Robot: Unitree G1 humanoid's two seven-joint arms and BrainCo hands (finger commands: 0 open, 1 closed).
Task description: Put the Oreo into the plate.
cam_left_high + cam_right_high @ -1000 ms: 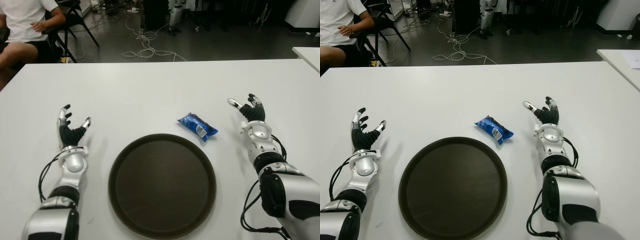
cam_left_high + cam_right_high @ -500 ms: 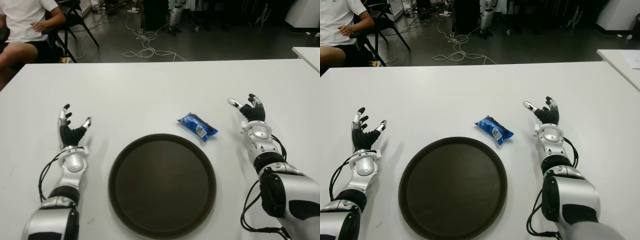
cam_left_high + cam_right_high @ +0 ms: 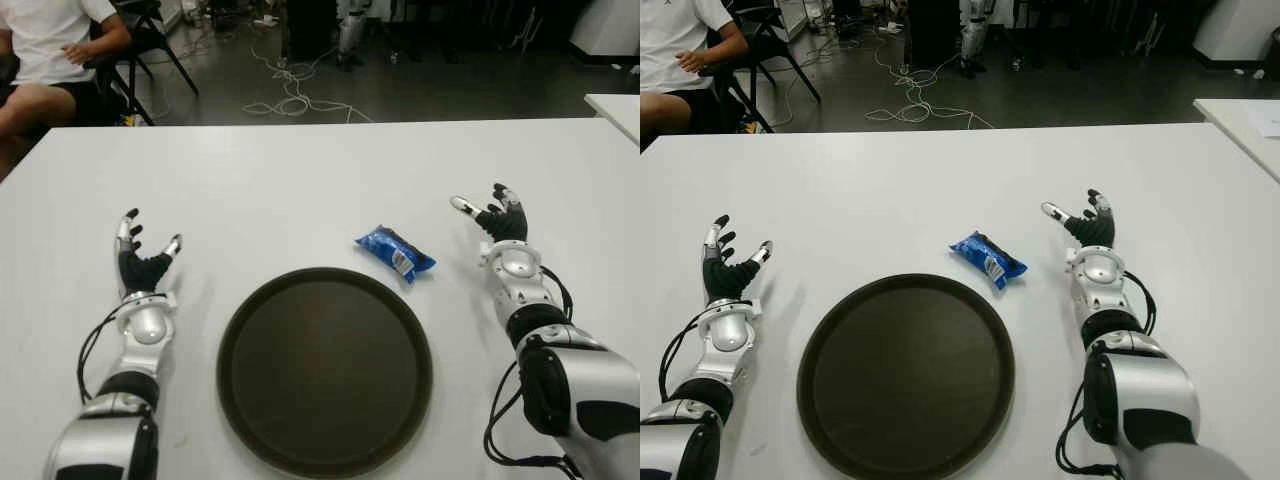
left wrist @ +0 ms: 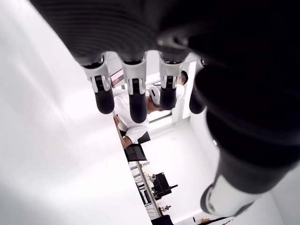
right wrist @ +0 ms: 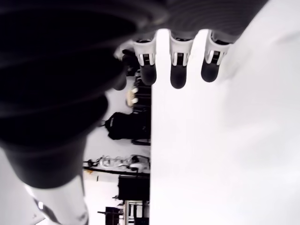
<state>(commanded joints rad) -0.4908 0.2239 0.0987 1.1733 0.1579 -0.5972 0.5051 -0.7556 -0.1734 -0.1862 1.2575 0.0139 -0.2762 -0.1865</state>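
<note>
The small blue crinkled Oreo packet [image 3: 395, 252] is lying at the round dark-brown plate's [image 3: 324, 370] one o'clock rim. The right hand [image 3: 497, 222], fingers spread empty, is flanking it for pickup; the left hand [image 3: 140, 258] is idling open at nine o'clock.

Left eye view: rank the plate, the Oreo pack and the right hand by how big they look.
1. Plate, far the largest.
2. Right hand and Oreo pack look about alike, so I won't rank them.

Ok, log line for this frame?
stage: before grasp | Oreo pack: on table, beside plate | plate: empty | right hand: open, right of pack | left hand: open, left of plate
</note>
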